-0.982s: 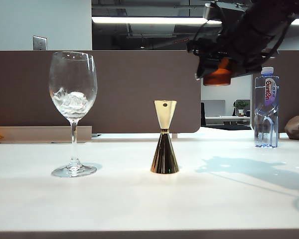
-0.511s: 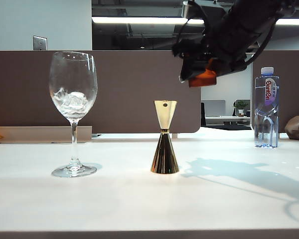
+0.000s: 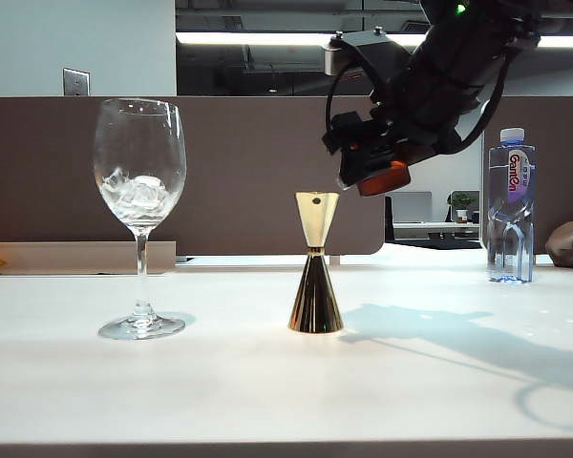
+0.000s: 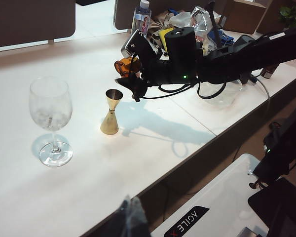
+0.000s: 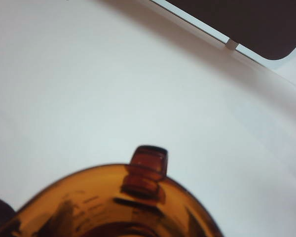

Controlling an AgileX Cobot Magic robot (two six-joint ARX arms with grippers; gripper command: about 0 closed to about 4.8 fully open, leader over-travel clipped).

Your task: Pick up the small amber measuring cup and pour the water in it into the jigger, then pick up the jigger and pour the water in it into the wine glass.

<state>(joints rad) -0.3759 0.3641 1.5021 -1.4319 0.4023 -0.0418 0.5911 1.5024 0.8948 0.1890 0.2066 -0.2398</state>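
While the short translucent amber-brown measuring cup is tilted in the air at the upper right of centre in the exterior view, just above and to the right of the mouth of the shiny gold hourglass-shaped metal jigger, the first pour looks to be the step in hand. The right gripper, a black two-finger tool on a dark arm that comes in from the upper right, has its jaws partly closed around the cup. In the right wrist view the cup's amber rim and pouring lip fill the lower edge of the frame, with only the white bench beyond, so the jigger is not yet under the lip there. No stream of water can be seen, and the water inside the cup is too faint to make out. The jigger stands upright at the centre of the bench, with its pale cone on top. The tall clear stemmed wine glass, holding ice cubes, stands well to its left. A clear plastic water bottle stands at the far right. The left gripper is seen only at the bottom of the left wrist view, its jaws shut on nothing. The next move calls for bringing the lip directly over the narrow mouth of the jigger and tipping slowly, since the opening is small and a spill seems likely.
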